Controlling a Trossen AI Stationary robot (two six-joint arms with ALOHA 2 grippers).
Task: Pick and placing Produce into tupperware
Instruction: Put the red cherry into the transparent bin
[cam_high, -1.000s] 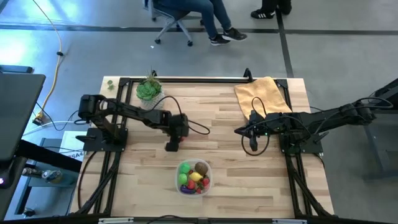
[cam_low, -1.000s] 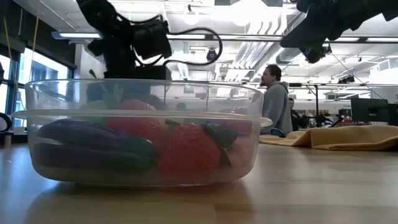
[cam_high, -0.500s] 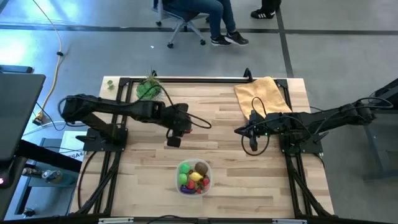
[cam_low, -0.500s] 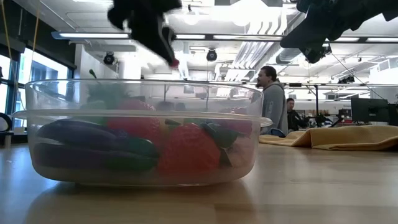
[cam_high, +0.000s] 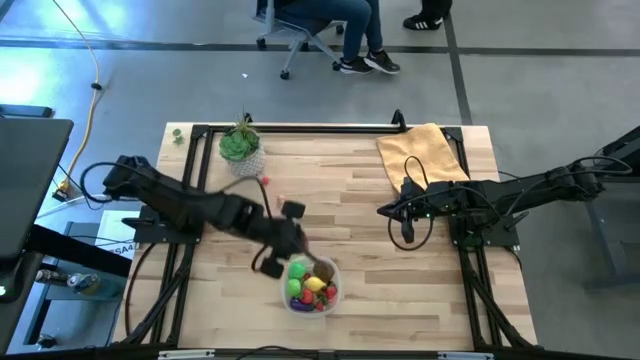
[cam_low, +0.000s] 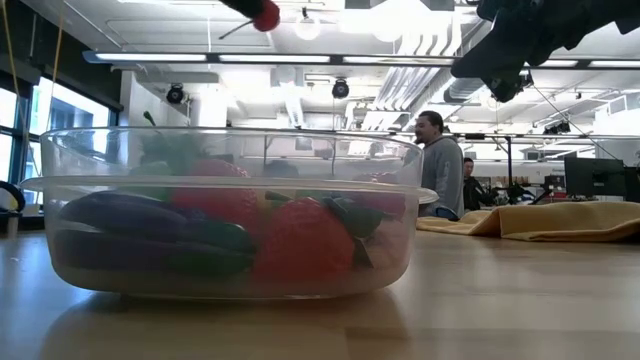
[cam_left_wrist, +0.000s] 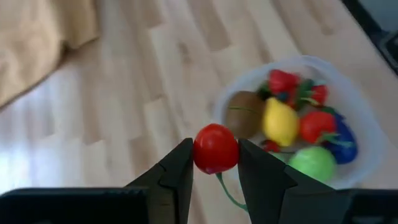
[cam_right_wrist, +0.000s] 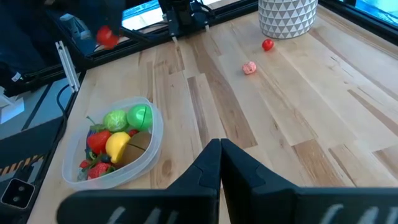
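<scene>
Tub nearly full
Left gripper (cam_left_wrist: 214, 163) jaws hold cherry (cam_left_wrist: 216, 148) beside tub (cam_high: 296, 301); two red bits (cam_right_wrist: 249, 68) left near plant pot (cam_right_wrist: 287, 17); right jaws closed, empty.

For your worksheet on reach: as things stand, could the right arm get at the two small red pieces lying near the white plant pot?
Probably yes. The red pieces lie on bare wood with nothing between them and the shut right gripper; the left gripper is off by the tupperware.

Bright, even ceiling strip lights (cam_low: 330, 57) at twelve o'clock cast soft shadows. The left arm (cam_high: 215, 212) smears with motion blur. Blue window glare tints the floor (cam_high: 60, 90) at ten o'clock.
</scene>
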